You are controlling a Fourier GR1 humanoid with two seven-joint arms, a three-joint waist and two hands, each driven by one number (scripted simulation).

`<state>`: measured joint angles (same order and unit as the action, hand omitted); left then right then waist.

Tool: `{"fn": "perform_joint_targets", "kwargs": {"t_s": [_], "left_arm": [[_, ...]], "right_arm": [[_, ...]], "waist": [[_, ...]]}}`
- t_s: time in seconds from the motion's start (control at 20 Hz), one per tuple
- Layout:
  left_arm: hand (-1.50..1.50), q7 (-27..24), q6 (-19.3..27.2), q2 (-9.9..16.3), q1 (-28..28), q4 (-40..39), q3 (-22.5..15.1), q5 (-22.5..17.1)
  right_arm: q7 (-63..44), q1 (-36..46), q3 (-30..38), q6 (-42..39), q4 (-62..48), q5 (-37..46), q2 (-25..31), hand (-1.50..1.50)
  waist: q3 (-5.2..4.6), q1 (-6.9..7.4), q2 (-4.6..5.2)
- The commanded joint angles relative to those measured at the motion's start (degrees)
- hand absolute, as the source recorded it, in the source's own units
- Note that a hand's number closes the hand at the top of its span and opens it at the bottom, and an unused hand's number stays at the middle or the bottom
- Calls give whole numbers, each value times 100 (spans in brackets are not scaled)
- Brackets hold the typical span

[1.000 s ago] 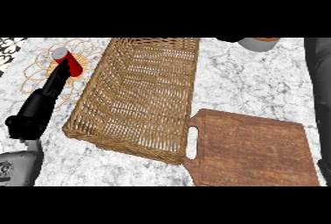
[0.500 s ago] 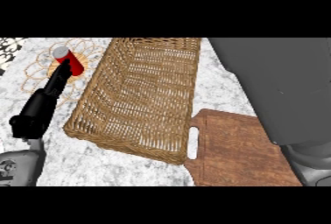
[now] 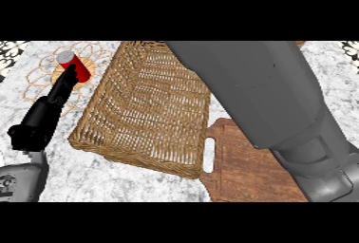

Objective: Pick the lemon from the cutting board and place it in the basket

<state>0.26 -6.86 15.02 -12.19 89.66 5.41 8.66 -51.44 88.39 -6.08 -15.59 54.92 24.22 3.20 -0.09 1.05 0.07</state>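
My right forearm crosses above the basket and cutting board, hiding its hand, so fingers I cannot tell; lemon hidden too. Left hand rests outstretched, well left of the basket

The basket is a rectangular tray of tan woven wicker with low walls and a braided rim. It lies on the counter's marble top, turned at an angle, its long sides running from the counter's far edge toward the near left. Nothing shows inside the visible part; its far right portion is hidden. The cutting board is reddish-brown wood with 1 slot handle at its left end. It lies flat near the counter's near edge, its handle end touching or just beside the basket's near right corner. The lemon cannot be seen.
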Motion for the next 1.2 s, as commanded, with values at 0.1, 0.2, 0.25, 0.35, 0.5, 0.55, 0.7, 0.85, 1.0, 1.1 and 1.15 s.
{"fn": "perform_joint_targets", "kwargs": {"t_s": [0.1, 0.2, 0.25, 0.35, 0.5, 0.55, 0.7, 0.85, 1.0, 1.1, 1.15], "left_arm": [[0, -116, -63, -15, 426, 285, 5, -45], [0, -40, -84, 182, -220, -300, 253, -71], [0, -100, 75, -56, -27, -231, 60, 65], [0, -80, -202, 210, 144, 9, 319, -223], [0, -37, -59, 37, -51, -116, 105, 12], [0, -140, -100, 124, 18, -29, 212, -51], [0, -295, -5, -28, 314, -55, 103, 72], [0, -200, -50, 12, 205, 57, 181, -10], [0, 205, -129, 14, 194, 381, 96, -53], [0, -8, -44, -44, 239, 281, 101, -6], [0, 175, 30, -56, -31, 94, 104, 58]], "right_arm": [[-21, -14, -538, -706, -417, 440, 214, 150], [-37, 200, -511, -990, -409, 401, 258, 150], [272, -144, -691, -1031, -363, 521, 363, 150], [352, -139, -723, -1318, -417, 485, 374, 150], [249, 208, -313, -1242, -758, 314, 121, -150], [260, 160, -269, -1098, -832, 281, -46, -150], [313, 34, -70, -1112, -755, 111, -92, -150], [243, -126, 50, -971, -331, 54, -127, -150], [465, -111, 375, -75, -387, 103, -210, -150], [444, -190, 695, 703, -316, 123, -229, -150], [422, -162, 875, 842, -283, 61, -141, -150]], "waist": [[3, 0, -14], [3, -84, 2], [5, -91, 2], [6, -36, -16], [5, -34, -2], [4, -13, -1], [5, -29, -7], [7, -83, -22], [9, -24, -13], [9, -25, -4], [10, -90, 7]]}}
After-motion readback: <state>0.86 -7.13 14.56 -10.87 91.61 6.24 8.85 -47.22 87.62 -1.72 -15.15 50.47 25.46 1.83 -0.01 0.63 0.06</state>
